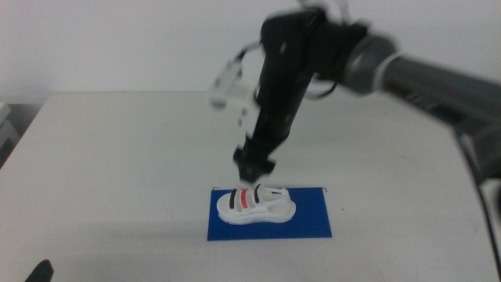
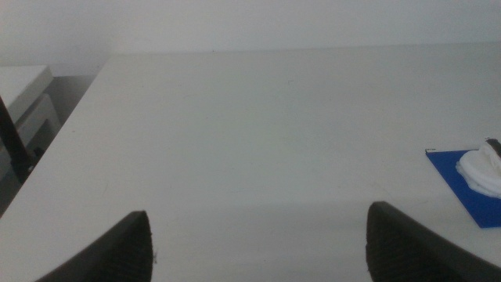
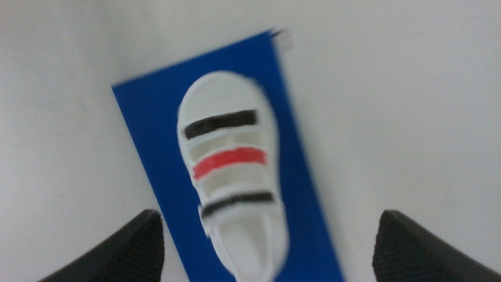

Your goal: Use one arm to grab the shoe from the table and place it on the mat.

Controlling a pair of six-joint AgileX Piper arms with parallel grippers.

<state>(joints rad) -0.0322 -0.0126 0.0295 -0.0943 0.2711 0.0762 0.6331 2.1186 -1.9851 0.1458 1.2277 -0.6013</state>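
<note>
- The large plain white matte table [image 1: 117, 172] fills all three views and carries everything else.
- The black jointed right arm [image 1: 368, 63], with its grey forearm, reaches in from the right side of the middle view and bends down over the middle of the table.
- The flat, thin, deep-blue rectangular mat [image 1: 313, 223] lies on the table below that arm.
- The small white chunky-soled shoe [image 1: 256, 205], with black and red straps across its top, rests wholly on the mat, toward the mat's left half in the middle view, sole down.
- The right gripper [image 1: 254, 163] hangs just above the shoe and apart from it; in its wrist view the two dark jaws stand spread wide with nothing between them and the shoe [image 3: 231, 176] below the gap.
- The left gripper [image 2: 258, 243] waits low over the near-left part of the table, well apart from the mat, jaws spread and empty.
- Judged from this, the placing step looks done: the shoe is released on the mat.
- What seems left is to lift the right arm straight up and away, keeping the open jaws off the straps so the shoe is not dragged.
</note>
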